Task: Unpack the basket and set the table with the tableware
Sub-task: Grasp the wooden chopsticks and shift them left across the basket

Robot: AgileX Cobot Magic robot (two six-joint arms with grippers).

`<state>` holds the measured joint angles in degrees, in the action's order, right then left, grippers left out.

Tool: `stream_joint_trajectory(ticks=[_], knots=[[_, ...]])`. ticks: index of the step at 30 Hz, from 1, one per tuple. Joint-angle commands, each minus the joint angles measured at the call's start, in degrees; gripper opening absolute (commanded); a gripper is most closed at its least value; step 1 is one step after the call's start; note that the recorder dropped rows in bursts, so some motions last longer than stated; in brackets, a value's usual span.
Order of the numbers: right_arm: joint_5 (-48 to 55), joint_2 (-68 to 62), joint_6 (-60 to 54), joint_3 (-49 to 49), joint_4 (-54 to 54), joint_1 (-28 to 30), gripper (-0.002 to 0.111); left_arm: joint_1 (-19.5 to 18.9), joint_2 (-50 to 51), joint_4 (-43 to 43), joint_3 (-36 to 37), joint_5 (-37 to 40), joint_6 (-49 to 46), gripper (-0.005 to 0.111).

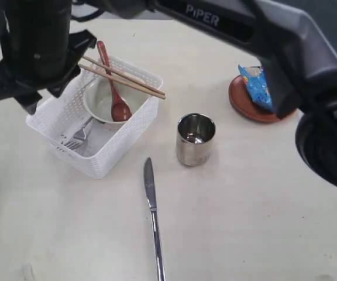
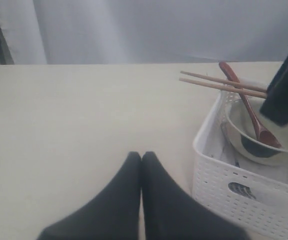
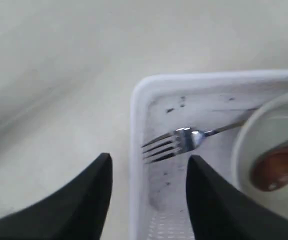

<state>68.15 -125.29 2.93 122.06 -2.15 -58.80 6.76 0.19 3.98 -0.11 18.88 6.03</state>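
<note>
One steel fork [image 3: 176,142] lies flat in the white basket [image 3: 136,130], tines toward a corner, handle running toward the whitish bowl [image 3: 244,150]. Right pincer [image 3: 148,167] is part open and empty, its jaws well above the basket. Left pincer [image 2: 141,160] is closed, empty, over the desk [image 2: 59,125]. Fork judged light, rigid and slippery; best gripped at the neck behind the tines.

Exterior view high above table [image 1: 262,222], both wrist views low, seemingly close, sharing the basket [image 2: 274,210].

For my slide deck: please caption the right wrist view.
Open right gripper poised over the white basket's rim, with a steel fork and whitish bowl inside.
</note>
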Motion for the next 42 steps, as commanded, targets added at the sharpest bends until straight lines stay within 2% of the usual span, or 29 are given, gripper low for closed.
stream_joint_trajectory(ticks=[1, 4, 11, 18, 31, 32, 33, 34, 35, 37, 42], knots=[[1.81, 0.30, 1.97, 3.15, 5.68, 3.72, 0.049, 0.41, -0.19, 0.26, 0.11, -0.28, -0.04, 0.000], [1.81, -0.36, 1.71, 3.15, 5.15, 7.69, 0.058, 0.41, -0.19, 0.26, 0.11, -0.28, -0.04, 0.000], [1.81, -4.17, -5.70, 3.15, 2.51, 14.09, 0.058, 0.41, -0.19, 0.26, 0.11, -0.28, -0.04, 0.000], [1.81, -6.85, -14.27, 3.15, -0.75, 14.58, 0.058, 0.41, -0.19, 0.26, 0.11, -0.28, -0.04, 0.000], [-0.51, -10.21, -18.53, 3.15, 2.90, 14.58, 0.053, 0.41, -0.19, 0.26, 0.11, -0.28, -0.04, 0.000], [-0.62, -10.21, -18.68, 3.15, 2.90, 14.58, 0.049, 0.41, -0.19, 0.26, 0.11, -0.28, -0.04, 0.000], [-0.29, -10.21, -19.43, 3.15, 2.90, 14.58, 0.036, 0.41, -0.19, 0.26, 0.11, -0.28, -0.04, 0.000], [0.08, -10.21, -20.13, 3.15, 2.15, 14.58, 0.029, 0.41, -0.19, 0.26, 0.11, -0.28, -0.04, 0.000], [1.29, -10.21, -21.49, 3.15, 1.25, 14.58, 0.012, 0.41, -0.19, 0.26, 0.11, -0.28, -0.04, 0.000], [1.81, -10.21, -22.19, 3.15, 0.51, 14.58, 0.000, 0.41, -0.19, 0.26, 0.11, -0.28, -0.04, 0.000], [1.81, -8.82, -22.19, 3.15, -5.43, 14.33, 0.000, 0.41, -0.19, 0.26, 0.11, -0.28, -0.04, 0.000]])
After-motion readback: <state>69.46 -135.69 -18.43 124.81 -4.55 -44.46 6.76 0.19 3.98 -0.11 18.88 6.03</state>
